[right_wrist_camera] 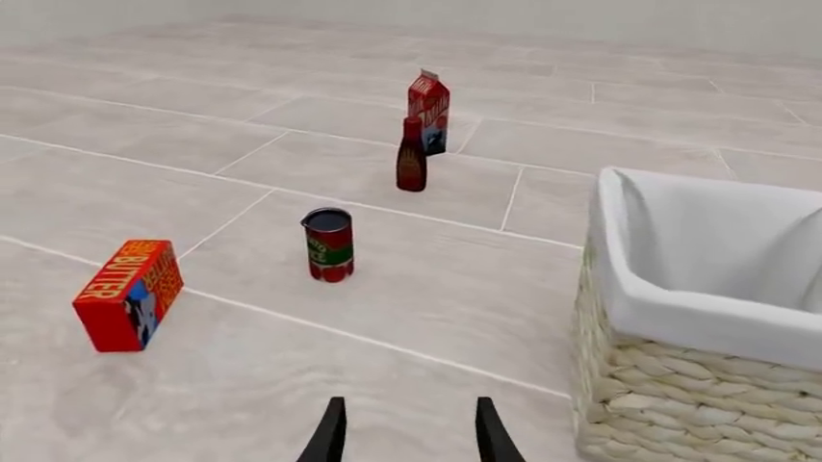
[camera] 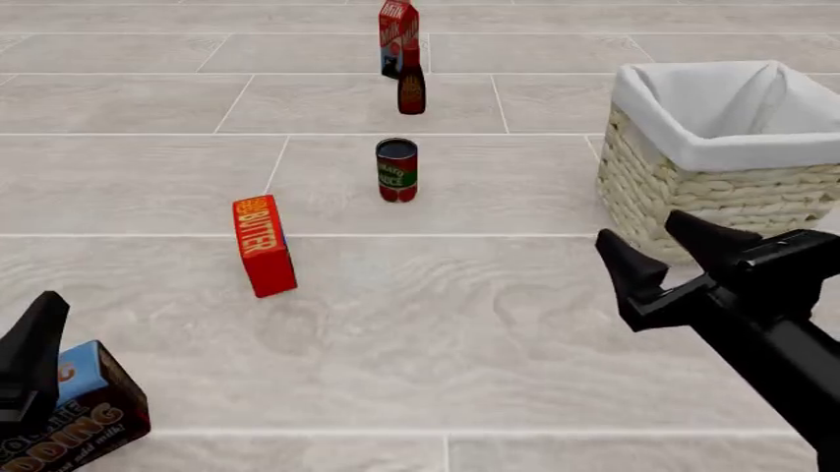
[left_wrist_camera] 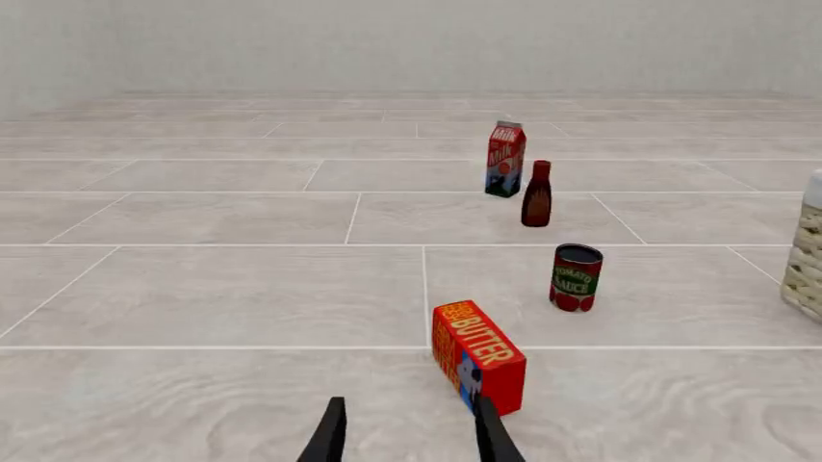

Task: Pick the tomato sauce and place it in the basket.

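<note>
Two grippers were in view, neither holding anything. Right gripper [camera: 660,248] hovered with jaws spread wide, just in front of the basket [camera: 683,197] in the front view. Left gripper [left_wrist_camera: 408,433] sat low at the near left, jaws also apart in its wrist view, next to a dark pudding box [camera: 92,413].

Tomato sauce [camera: 396,169] stood upright on the tiled floor [camera: 434,324], mid-field, well apart from both grippers. Basket was to its right with a clear gap between. Butter box [camera: 263,246] stood nearer and to the left of the can. Dark bottle [camera: 411,90] and red carton [camera: 397,29] stood farther back, roughly in line behind the can.

Step in hand, by my read: reach for the can, not yet begun. Right arm looked the better pick, since it was closer to the basket and had open floor between it and the can. Advice: keep jaws wide, come in level at the label's mid-height, centre the can between the fingers before closing. Don't overshoot toward the bottle behind. Can is small and round, so an off-centre squeeze could tip or roll it. Lift clear of the basket rim before moving across.
</note>
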Robot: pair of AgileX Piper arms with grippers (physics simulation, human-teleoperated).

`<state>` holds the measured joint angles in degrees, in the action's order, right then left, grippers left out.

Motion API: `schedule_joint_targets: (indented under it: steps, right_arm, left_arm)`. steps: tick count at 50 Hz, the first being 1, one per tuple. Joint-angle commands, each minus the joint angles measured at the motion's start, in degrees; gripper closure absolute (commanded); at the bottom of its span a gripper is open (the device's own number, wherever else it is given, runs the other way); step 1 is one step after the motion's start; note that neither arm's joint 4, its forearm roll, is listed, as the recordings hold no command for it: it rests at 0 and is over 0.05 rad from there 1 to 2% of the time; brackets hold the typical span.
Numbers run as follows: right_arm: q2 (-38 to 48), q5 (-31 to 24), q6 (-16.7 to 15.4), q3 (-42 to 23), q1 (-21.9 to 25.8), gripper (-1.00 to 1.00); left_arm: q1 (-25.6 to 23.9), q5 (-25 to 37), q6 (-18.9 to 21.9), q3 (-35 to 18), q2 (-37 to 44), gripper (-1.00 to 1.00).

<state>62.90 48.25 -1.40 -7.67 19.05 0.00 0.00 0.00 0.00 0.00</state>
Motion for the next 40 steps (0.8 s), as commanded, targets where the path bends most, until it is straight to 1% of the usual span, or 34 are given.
schedule_joint_targets:
  steps: [1, 7, 17, 27, 29, 30, 31, 35, 40]
  right_arm:
    - [5.7, 2.7, -0.2, -2.1, 1.5, -1.00]
    - [8.9, 3.5, 0.1, -3.9, 2.2, -1.00]
    - [14.0, 5.8, -0.3, -6.2, 2.4, -1.00]
    - [17.5, 5.7, -0.4, -9.2, 2.4, -1.00]
    - [18.0, 5.5, -0.2, -9.8, 2.5, -1.00]
    - [18.3, 5.2, 0.9, -10.3, 2.3, -1.00]
    - [18.6, 5.1, 1.1, -10.5, 2.2, -1.00]
    - [21.1, 6.1, 0.3, -11.6, 3.1, -1.00]
    - [22.4, 5.9, -0.2, -12.9, 3.7, -1.00]
  left_arm:
    - [0.0, 0.0, 0.0, 0.0, 0.0, -1.00]
    - [0.0, 0.0, 0.0, 0.0, 0.0, -1.00]
    - [0.0, 0.0, 0.0, 0.0, 0.0, -1.00]
    - [0.0, 0.0, 0.0, 0.0, 0.0, -1.00]
    - [0.0, 0.0, 0.0, 0.0, 0.0, -1.00]
    - [0.0, 0.0, 0.0, 0.0, 0.0, -1.00]
    - [0.0, 0.0, 0.0, 0.0, 0.0, -1.00]
    - [0.0, 0.0, 0.0, 0.0, 0.0, -1.00]
    - [0.0, 0.0, 0.0, 0.0, 0.0, -1.00]
